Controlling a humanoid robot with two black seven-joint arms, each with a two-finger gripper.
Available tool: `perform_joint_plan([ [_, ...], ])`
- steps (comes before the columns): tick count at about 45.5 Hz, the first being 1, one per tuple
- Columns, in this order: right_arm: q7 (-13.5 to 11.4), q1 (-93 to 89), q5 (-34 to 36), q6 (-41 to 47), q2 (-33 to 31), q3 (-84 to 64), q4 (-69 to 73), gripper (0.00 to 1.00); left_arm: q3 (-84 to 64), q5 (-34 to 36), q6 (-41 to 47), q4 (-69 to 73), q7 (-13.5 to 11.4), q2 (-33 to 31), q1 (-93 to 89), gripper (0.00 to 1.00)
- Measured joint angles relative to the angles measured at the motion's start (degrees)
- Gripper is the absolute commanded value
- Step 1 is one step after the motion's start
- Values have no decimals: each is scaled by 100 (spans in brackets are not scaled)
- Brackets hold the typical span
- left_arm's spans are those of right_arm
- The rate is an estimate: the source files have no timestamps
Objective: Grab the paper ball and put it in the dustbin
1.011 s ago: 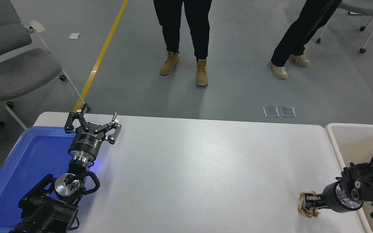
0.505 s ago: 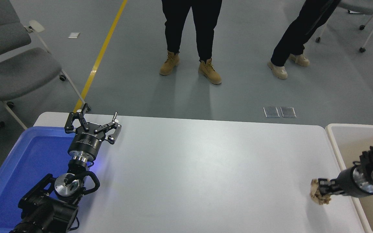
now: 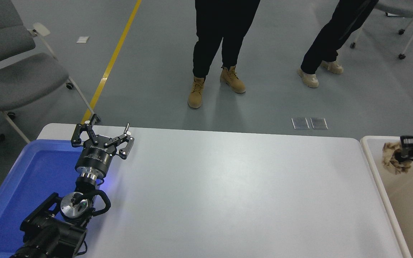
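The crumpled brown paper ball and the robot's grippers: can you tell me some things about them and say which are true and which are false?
1. The crumpled tan-brown paper ball lies on the white table. False: the right gripper holds it up over the big beige plastic dustbin.
2. The right gripper is shut on the paper ball. True.
3. The left gripper holds a second paper ball. False: it is open and holds nothing.
4. The left gripper sits by the bright blue shallow tray. True.
5. The two people at the table's far side touch the dustbin. False: only their legs show, on the floor away from it.
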Motion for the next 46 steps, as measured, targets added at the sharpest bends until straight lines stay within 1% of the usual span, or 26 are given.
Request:
perform_joint_plan([
  [7, -11, 472, -326, 111, -210, -7, -200, 0, 0, 2, -1, 0, 0, -1, 0, 99],
  [13, -15, 589, -404, 157, -306, 13, -818, 0, 0, 2, -2, 1, 0, -2, 0, 99],
  [17, -11, 461, -237, 172, -352, 26, -1367, 0, 0, 2, -2, 1, 0, -1, 0, 99],
  [20, -7, 254, 47, 116, -361, 37, -1789, 0, 0, 2, -2, 1, 0, -1, 0, 99],
  [27, -6, -477, 1014, -469, -302, 63, -2647, 0, 0, 2, -2, 0, 0, -2, 0, 99],
  [34, -12, -1578, 2379, -1474, -50, 139, -3397, 0, 0, 2, -2, 0, 0, -1, 0, 99],
  [35, -14, -1823, 2673, -1674, 32, 173, -3554, 0, 0, 1, -2, 0, -1, -1, 0, 99],
  [42, -26, -3323, 4093, -2437, 580, 618, -4570, 0, 0, 2, -2, 0, -1, -2, 0, 99],
  [46, -72, -4213, 4626, -2694, 970, 1138, -5269, 0, 0, 2, -1, 0, -1, -1, 0, 99],
])
